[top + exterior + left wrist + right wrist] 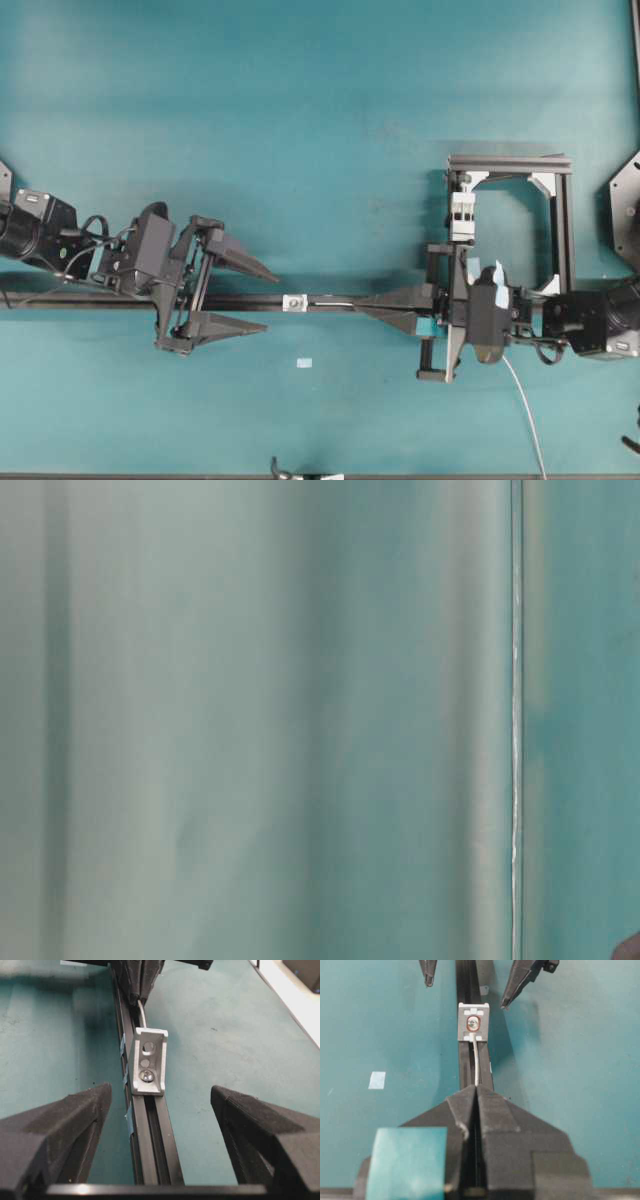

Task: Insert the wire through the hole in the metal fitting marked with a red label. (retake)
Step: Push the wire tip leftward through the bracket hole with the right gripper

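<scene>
A black rail [120,300] crosses the table, with the small silvery metal fitting [294,302] bolted on it. A red ring marks the hole [473,1023] on the fitting [473,1022]. My right gripper [358,303] is shut on the thin pale wire [476,1062], which runs straight from its tips [476,1089] to the fitting's lower edge. I cannot tell whether the end enters the hole. From the other side, the wire [142,1012] shows behind the fitting [148,1062]. My left gripper [271,301] stands open astride the rail, just short of the fitting, its fingers [80,1120] holding nothing.
A black square frame [562,220] with a white clamp block [461,215] stands at the back right. A pale tape patch [304,363] lies on the teal mat in front of the rail. A white cable [525,405] trails from the right arm. The table-level view is only a teal blur.
</scene>
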Motion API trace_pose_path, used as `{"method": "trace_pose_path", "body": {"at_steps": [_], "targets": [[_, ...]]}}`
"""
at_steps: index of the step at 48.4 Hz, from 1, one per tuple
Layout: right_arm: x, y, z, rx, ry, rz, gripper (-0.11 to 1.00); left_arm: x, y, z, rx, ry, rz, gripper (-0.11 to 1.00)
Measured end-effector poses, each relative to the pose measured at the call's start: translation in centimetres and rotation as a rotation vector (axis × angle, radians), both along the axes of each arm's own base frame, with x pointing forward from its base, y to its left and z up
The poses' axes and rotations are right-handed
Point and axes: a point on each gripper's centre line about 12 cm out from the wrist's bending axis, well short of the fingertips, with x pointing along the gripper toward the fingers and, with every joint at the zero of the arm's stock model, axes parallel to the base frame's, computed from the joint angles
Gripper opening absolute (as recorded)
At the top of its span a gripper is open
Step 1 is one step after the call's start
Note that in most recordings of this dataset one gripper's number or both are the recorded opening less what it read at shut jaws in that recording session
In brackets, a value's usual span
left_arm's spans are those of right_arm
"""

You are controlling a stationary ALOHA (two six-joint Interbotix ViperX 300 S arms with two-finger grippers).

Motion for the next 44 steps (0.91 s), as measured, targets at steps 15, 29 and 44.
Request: {"method": "trace_pose_path", "body": {"at_steps": [15, 29, 44], "targets": [[0.7, 0.1, 0.1, -0.041, 0.011, 0.007, 0.02, 0.0, 0.0, 0.0, 0.000, -0.001, 0.000, 0.39], [1.2, 0.0, 0.2, -0.032, 0.016, -0.001, 0.02, 0.0, 0.0, 0.0, 0.000, 0.000, 0.000, 0.39], [2.1, -0.1, 0.1, -0.025, 0.012, -0.014, 0.02, 0.0, 0.0, 0.0, 0.000, 0.000, 0.000, 0.38]]}}
